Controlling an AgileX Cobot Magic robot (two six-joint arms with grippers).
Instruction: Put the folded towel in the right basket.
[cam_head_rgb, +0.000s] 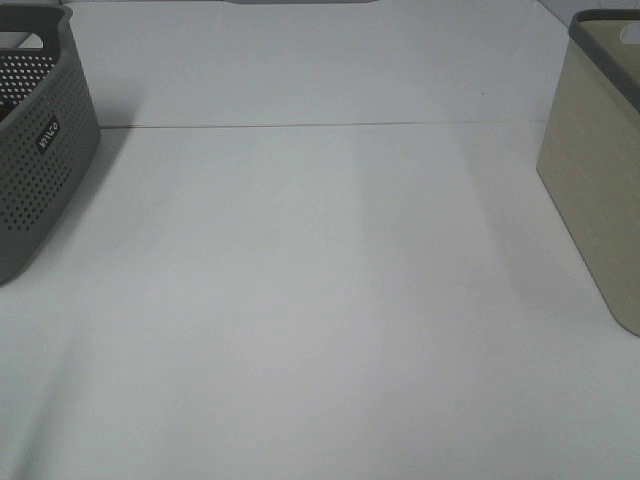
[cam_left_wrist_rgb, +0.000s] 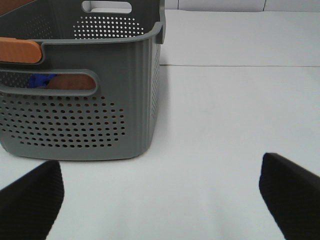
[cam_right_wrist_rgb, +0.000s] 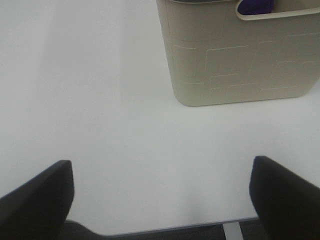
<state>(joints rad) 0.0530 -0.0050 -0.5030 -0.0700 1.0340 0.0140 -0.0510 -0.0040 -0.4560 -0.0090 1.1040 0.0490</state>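
Lab-like test bench: bare white table (cam_head_rgb: 320, 300), two laundry baskets (cam_head_rgb: 40, 150)

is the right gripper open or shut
Open: in the right wrist view the right gripper shows its two fingers far apart, nothing between them.

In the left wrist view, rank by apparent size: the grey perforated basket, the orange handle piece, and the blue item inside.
1. Grey perforated plastic basket, largest.
2. Orange handle piece.
3. Blue item, smallest, though mostly hidden behind the basket wall.

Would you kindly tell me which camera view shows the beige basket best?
The right wrist view: the beige basket shows its front wall and handle slot. The exterior high view catches only one side at the frame's edge; the left wrist view misses it.
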